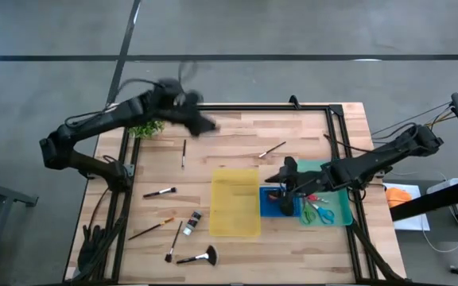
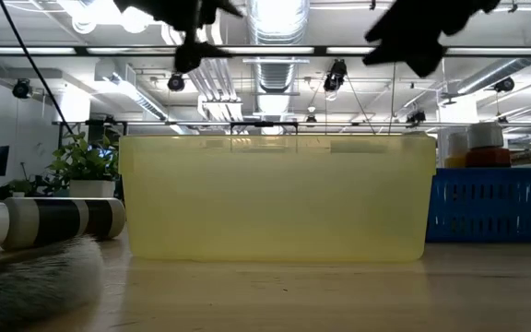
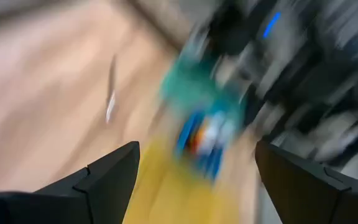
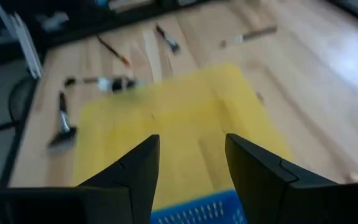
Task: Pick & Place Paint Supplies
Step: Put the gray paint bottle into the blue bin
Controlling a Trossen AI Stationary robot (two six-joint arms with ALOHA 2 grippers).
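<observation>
1. Sorting is how I read the layout: the blue tray point(image 1: 270, 205) already carries the little paint bottles point(image 1: 274, 196), the green tray point(image 1: 332, 213) has the scissors point(image 1: 318, 211) lying in it, and the yellow tray point(image 1: 235, 201) between them and the loose brushes shows nothing inside that I can make out.
2. My right gripper point(image 1: 286, 181) hangs over the blue tray with nothing between its jaws; the right wrist view shows them parted around bare air, looking out across the yellow tray toward the brushes. I judge it free to go for another item.
3. My left gripper point(image 1: 203, 121) is up near the far edge of the surface, close to the plant point(image 1: 145, 127), blurred with motion. Its jaws stand spread wide and empty in the left wrist view.
4. Still loose on the wooden surface point(image 1: 237, 137): two thin brushes point(image 1: 184, 152) toward the far side, several more near the left rail, a small black bottle point(image 1: 192, 222), and the fan brush point(image 1: 199, 257) at the near edge.
5. The spread of brushes on the left half suits the left arm; the flat handles will probably need a low, square pinch.
</observation>
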